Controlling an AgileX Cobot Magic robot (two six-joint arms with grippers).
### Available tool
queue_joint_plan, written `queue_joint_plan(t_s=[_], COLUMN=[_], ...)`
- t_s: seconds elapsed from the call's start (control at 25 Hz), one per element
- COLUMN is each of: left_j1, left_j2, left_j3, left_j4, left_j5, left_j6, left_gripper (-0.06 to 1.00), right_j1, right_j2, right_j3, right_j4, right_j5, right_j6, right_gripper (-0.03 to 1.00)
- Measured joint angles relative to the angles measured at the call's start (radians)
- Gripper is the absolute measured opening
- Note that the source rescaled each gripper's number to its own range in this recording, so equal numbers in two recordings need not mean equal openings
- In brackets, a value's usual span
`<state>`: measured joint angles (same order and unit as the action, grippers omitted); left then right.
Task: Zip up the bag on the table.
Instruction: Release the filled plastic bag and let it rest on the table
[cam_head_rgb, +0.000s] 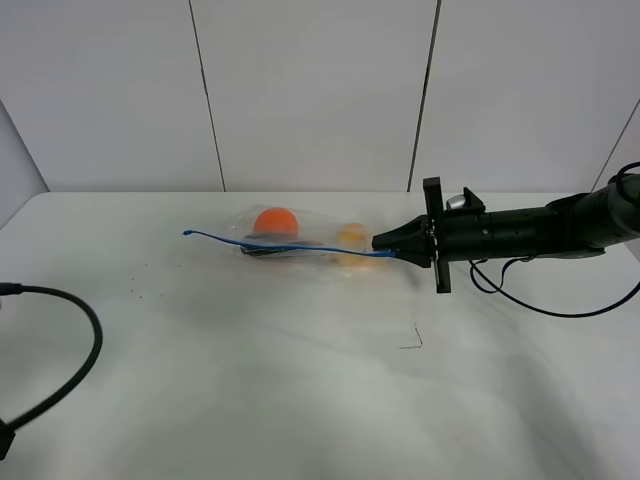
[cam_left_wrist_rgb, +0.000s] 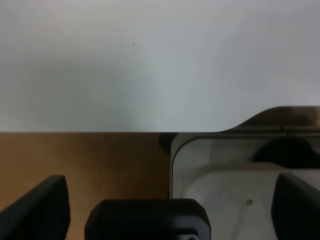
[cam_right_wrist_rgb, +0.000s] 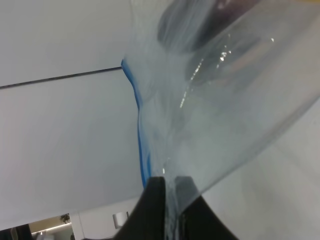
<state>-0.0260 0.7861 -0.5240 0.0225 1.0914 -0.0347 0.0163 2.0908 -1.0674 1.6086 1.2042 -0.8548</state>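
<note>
One white table (cam_head_rgb: 300, 400) carrying one bag and cabling, listed left to right as the high view shows them.

Black cable (cam_head_rgb: 70, 345): curves across the table's left edge, well apart from the bag.

Left gripper (cam_left_wrist_rgb: 165, 210): seen in its own wrist view only, over the table's rounded corner, with brown floor beyond. Jaws stand wide apart, nothing between them.

Bag (cam_head_rgb: 290, 240): clear plastic, lying on the table a little left of centre, toward the far edge. Blue zipper strip (cam_head_rgb: 280, 243) runs along its near edge, from a free tip at the left to the right gripper. Contents visible through the plastic: an orange (cam_head_rgb: 276, 221) at the left, a dark item beneath it, a pale yellow fruit (cam_head_rgb: 352, 237) at the right.

Right gripper (cam_head_rgb: 385, 244): reaching in level from the right, tip at the bag's right end. Jaws pinched together on the bag's edge at the zipper strip; the right wrist view shows plastic and blue strip running into the closed tips (cam_right_wrist_rgb: 167, 200).

Black cable (cam_head_rgb: 520, 295): loops below the right arm.
</note>
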Motion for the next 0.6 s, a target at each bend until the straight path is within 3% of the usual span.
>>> queue_joint_plan(t_s=[0.6], left_j1=[0.0], left_j2=[-0.551], left_j3=[0.028], left_j4=[-0.015], left_j5=[-0.038], left_j6=[0.023], left_gripper=[0.98], right_j1=[0.0], right_j2=[0.0], right_j3=[0.0], right_j4=[0.0], right_j5=[0.0], right_j6=[0.0], right_gripper=[0.0])
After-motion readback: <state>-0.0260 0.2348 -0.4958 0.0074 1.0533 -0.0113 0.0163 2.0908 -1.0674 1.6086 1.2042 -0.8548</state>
